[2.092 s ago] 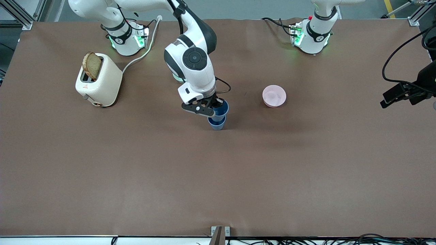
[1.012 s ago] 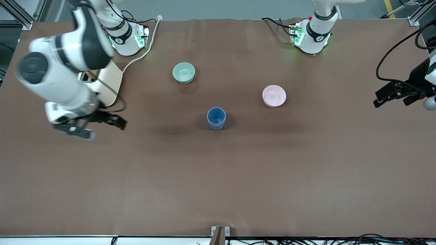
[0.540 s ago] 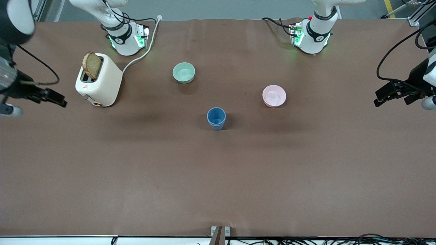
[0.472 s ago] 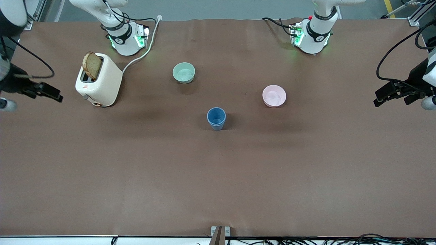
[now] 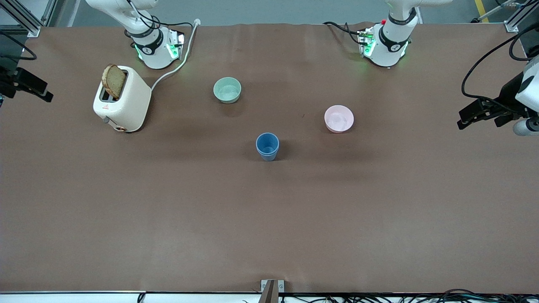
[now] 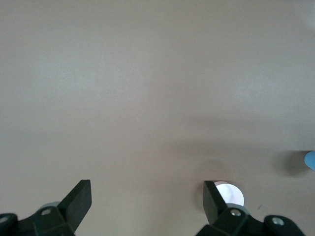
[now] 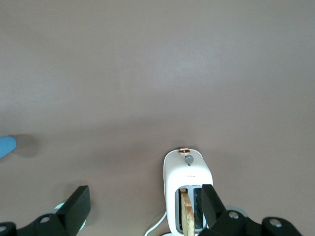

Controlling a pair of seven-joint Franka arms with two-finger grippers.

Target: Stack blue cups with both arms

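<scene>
The two blue cups (image 5: 267, 146) stand nested, one inside the other, upright near the middle of the table; no gripper touches them. A blue edge of them shows in the left wrist view (image 6: 310, 160) and in the right wrist view (image 7: 6, 146). My right gripper (image 5: 29, 86) is open and empty, up in the air over the table edge at the right arm's end; in its wrist view (image 7: 145, 201) the toaster lies under it. My left gripper (image 5: 480, 114) is open and empty over the left arm's end of the table, also seen in its wrist view (image 6: 147, 196).
A cream toaster (image 5: 122, 99) with a bread slice (image 5: 113, 81) stands toward the right arm's end; it also shows in the right wrist view (image 7: 188, 191). A pale green bowl (image 5: 227, 89) and a pink bowl (image 5: 339, 118) sit farther from the camera than the cups.
My right gripper let go of the upper cup, now nested in the lower one, and swung away past the toaster to the table's end. The left arm has barely moved.
</scene>
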